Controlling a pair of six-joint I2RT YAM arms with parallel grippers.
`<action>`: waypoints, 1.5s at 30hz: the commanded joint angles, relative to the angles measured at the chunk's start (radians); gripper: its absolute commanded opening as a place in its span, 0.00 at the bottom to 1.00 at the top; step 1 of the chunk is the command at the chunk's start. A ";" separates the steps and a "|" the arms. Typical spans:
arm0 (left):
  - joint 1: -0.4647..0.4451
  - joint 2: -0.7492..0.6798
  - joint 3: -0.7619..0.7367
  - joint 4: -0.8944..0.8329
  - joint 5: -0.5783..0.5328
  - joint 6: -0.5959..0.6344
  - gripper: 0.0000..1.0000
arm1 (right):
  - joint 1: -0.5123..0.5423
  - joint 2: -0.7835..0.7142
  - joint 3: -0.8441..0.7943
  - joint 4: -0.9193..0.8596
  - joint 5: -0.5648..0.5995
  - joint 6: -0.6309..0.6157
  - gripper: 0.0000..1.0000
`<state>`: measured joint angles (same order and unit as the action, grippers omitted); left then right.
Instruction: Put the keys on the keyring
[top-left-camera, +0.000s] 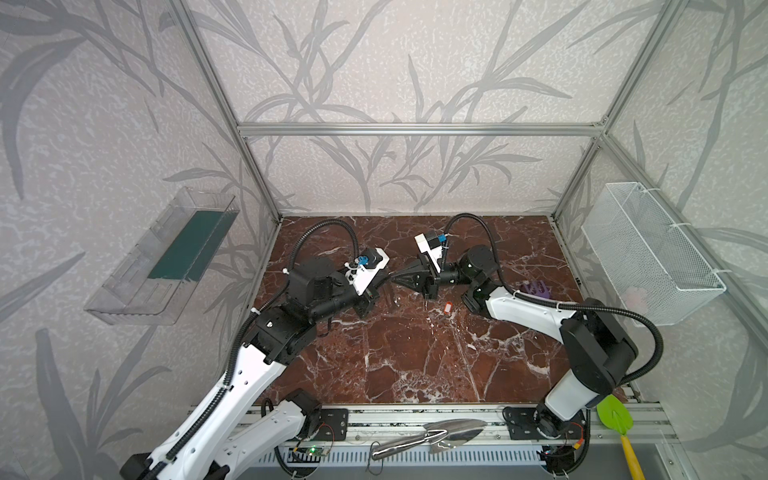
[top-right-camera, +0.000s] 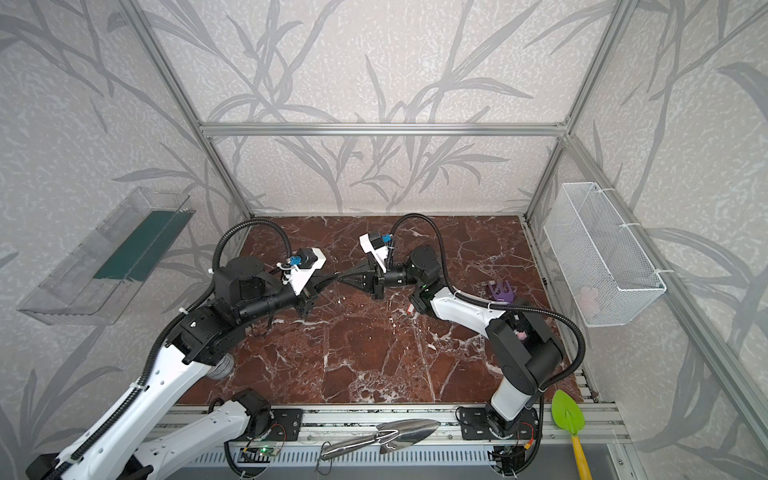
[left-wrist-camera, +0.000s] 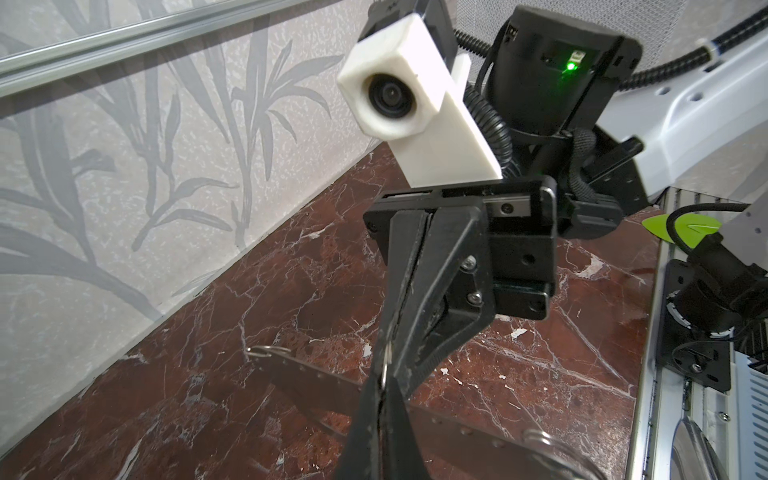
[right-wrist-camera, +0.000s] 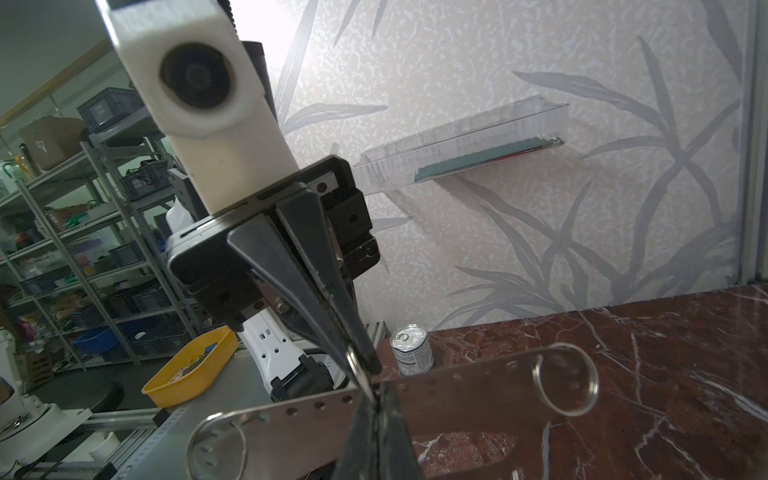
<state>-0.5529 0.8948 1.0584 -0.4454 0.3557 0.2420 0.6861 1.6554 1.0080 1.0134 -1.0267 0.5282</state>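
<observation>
Both clamped on grey hole-edged keys, ring each end: left pincer, right pincer; red keyring apart.

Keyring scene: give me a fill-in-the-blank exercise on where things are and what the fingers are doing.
1. The keyring lies on the table, and its tag is ___.
2. The left gripper and the right gripper meet tip to tip, fingers ___ on the keys.
3. The mesh basket hangs at the ___ of both top views.
4. The spade at the front right has a ___ blade.
Missing words: red; shut; right; green.
</observation>
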 joint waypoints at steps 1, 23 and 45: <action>-0.002 0.025 0.024 -0.001 -0.017 0.003 0.00 | 0.028 -0.081 0.010 -0.172 0.061 -0.148 0.04; 0.002 0.162 0.120 -0.064 -0.263 -0.046 0.00 | 0.028 -0.272 -0.082 -0.736 0.635 -0.428 0.43; 0.002 0.161 0.094 -0.039 -0.325 -0.043 0.00 | -0.074 -0.250 -0.261 -1.057 0.963 -0.438 0.50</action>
<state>-0.5507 1.0645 1.1442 -0.5014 0.0429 0.1986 0.6235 1.3827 0.7002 0.0296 -0.1188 0.0994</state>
